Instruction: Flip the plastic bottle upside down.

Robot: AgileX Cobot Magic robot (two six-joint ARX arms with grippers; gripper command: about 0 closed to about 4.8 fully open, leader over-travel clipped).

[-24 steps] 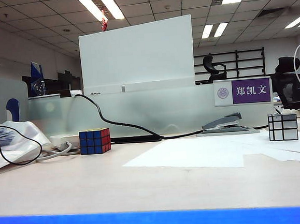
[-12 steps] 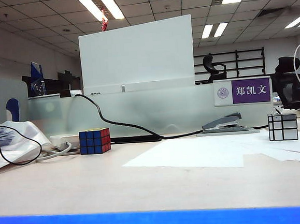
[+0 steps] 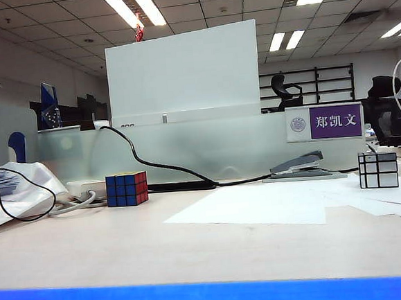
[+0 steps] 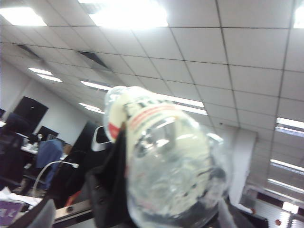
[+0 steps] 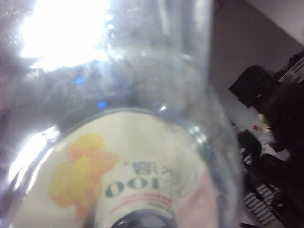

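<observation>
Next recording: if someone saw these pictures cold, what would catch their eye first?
The plastic bottle floods the right wrist view, its clear wall and pale label with a yellow-orange print pressed close to the lens. The left wrist view shows it raised against the ceiling lights. The exterior view shows no bottle or arm, but a coloured cube left and a silver cube right on the desk.

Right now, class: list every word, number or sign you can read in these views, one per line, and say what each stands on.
"郑凯文" beside a round emblem: purple and white nameplate on the frosted desk partition.
"100", green, seen upside down beside an orange picture: label of the plastic bottle, right wrist view.
Characters above the "100": too blurred to read.
Bottle label print in the left wrist view: too blurred to read.
</observation>
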